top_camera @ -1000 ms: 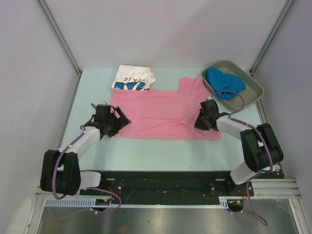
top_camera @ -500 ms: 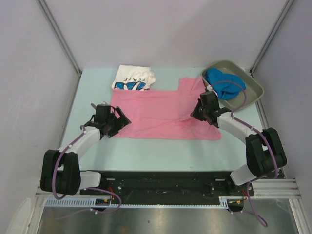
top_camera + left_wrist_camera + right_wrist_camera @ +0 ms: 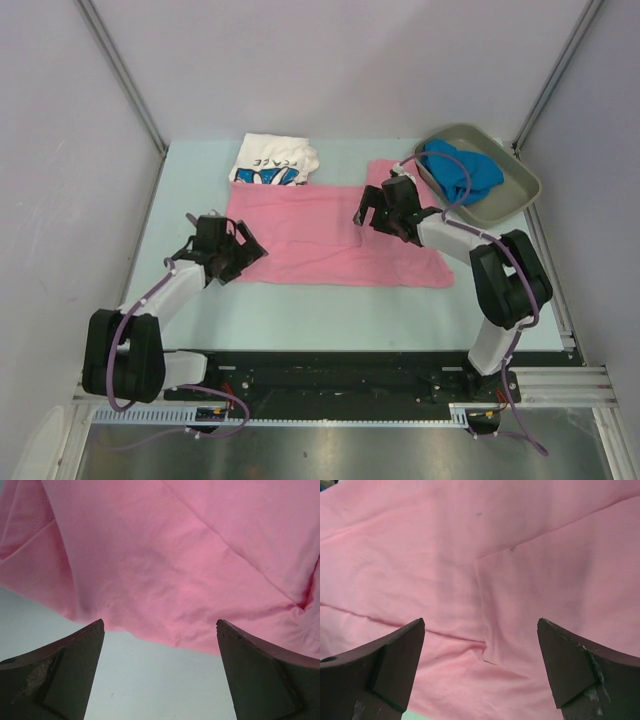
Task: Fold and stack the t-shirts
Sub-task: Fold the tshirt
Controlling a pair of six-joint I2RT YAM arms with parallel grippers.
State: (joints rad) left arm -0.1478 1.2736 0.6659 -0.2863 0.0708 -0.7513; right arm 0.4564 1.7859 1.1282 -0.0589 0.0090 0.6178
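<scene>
Spreading across most of the overhead view, the pale green desk (image 3: 300, 310) carries everything. A pink t-shirt (image 3: 320, 240) lies flat across its middle, long side running left to right. One narrower part of it reaches back toward the tray at the far right. A layer of the cloth lies folded over on the right half, and the right wrist view shows its straight edge and corner resting on the layer below.

The grey tray (image 3: 518, 190) sits at the desk's far right corner, set at an angle to the desk's edges. It holds a bunched blue t-shirt (image 3: 462, 172).

A white t-shirt (image 3: 272, 160) with blue print and lettering lies folded at the back, left of centre. Its near edge meets the pink shirt's far edge.

The right fingers (image 3: 368, 208) hang over the right part of the pink shirt, spread wide with nothing between them. The left fingers (image 3: 243, 250) sit at the shirt's near left corner, also spread wide and empty. The cloth's edge and bare desk show between them.
</scene>
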